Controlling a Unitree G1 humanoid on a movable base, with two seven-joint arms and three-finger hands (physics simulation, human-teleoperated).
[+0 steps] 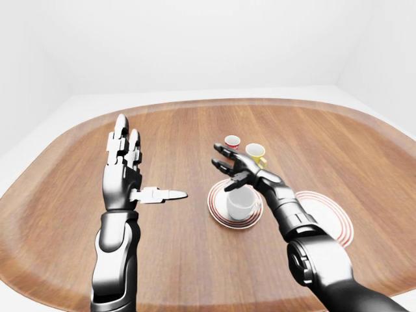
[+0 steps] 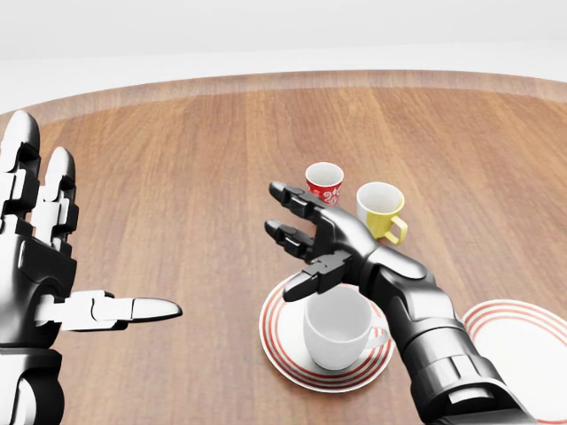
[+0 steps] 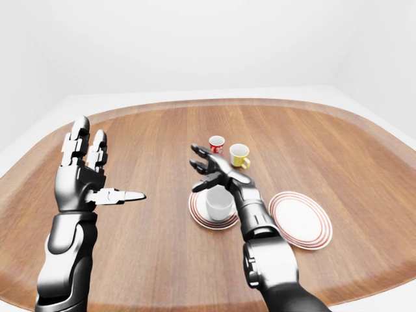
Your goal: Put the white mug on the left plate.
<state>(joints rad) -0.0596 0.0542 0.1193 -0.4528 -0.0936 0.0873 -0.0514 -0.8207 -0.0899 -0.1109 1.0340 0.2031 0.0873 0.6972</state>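
**White mug sits on the left plate as robot's right hand hovers above it**

The white mug [image 2: 338, 329] stands upright inside the red-ringed left plate [image 2: 276, 352] on the wooden table [image 2: 177, 177], its handle turned toward the head view's right. Judging from how things lie, the placing itself looks done: the mug rests within the plate's rings and nothing grips it. What seems left is only for the arm to clear the area.

The right hand [image 2: 312, 237] is poised just above and to the upper left of the mug, its three fingers spread apart and holding nothing; no finger appears to touch the cup. The left hand [image 2: 53, 257] is raised at the left edge of the head view, palm upright, fingers pointing up and thumb stuck out sideways (empty as well), well apart from the crockery.

Beyond the plate stand a red patterned mug [image 2: 324, 186] and a yellow mug [image 2: 381, 209], side by side and near each other, both untouched.

The head view cuts the second plate [image 3: 300, 220] off at its lower right corner; the right-eye view shows it whole, bare and lying to the right of the occupied one. The two eye views also take in the table's full rounded outline and both forearms, while the head view gives the closer look at the gap between fingers and mug rim.
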